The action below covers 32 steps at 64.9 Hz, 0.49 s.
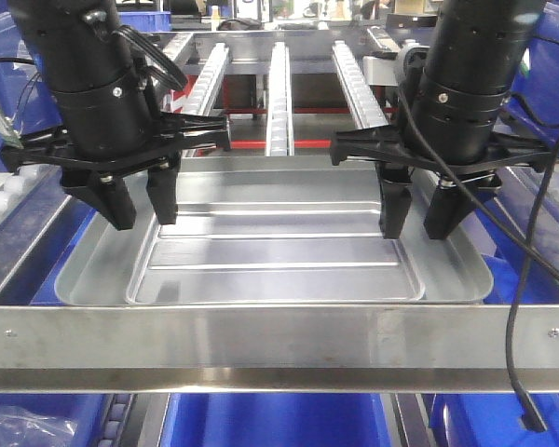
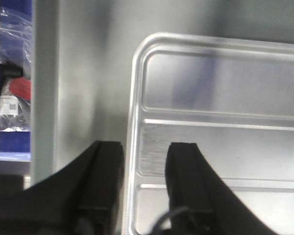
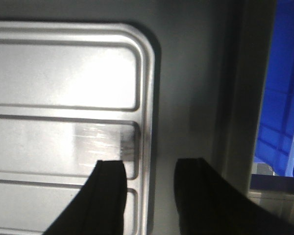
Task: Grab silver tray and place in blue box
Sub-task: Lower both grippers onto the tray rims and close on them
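Silver tray (image 1: pixel 275 251): flat on metal surface (image 2: pixel 83 88).
Left gripper (image 1: pixel 142 212): jaws spread, straddling tray's left rim.
Right gripper (image 1: pixel 419 222): jaws spread, straddling tray's right rim.

Workstation framed in brushed stainless steel. A wide front crossbar (image 1: pixel 279 340) spans the near edge. Behind it, three roller conveyor rails (image 1: pixel 279 88) run toward the rear, above a red beam (image 1: pixel 245 96). The worktop (image 2: pixel 83 98) is dull grey metal. A crumpled clear plastic bag (image 1: pixel 23 430) lies lower left. Lighting is even, with soft glare on the metal.
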Motion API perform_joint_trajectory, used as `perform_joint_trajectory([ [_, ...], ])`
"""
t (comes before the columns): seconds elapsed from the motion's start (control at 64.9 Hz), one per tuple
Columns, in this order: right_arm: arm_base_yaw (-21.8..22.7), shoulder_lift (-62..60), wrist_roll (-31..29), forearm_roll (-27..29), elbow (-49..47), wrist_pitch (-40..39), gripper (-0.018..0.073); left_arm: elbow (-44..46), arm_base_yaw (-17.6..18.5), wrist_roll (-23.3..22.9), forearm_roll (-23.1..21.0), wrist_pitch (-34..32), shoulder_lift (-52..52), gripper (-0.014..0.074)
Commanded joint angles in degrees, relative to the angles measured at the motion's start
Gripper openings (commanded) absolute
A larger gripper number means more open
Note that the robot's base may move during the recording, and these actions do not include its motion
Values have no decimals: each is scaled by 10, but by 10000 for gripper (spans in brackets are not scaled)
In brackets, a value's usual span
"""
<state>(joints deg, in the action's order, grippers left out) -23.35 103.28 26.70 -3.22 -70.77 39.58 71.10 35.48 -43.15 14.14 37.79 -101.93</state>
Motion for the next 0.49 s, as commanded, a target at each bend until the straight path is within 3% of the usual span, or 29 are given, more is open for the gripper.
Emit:
perform_joint_trajectory([
  [0.0, 1, -26, -1, -10, -19, -22, 374, 18, 2, -1, 13, -12, 18, 181],
  [0.477, 1, -20, -1, -10, -19, -42, 374, 18, 0, -1, 15, 1, -13, 181],
])
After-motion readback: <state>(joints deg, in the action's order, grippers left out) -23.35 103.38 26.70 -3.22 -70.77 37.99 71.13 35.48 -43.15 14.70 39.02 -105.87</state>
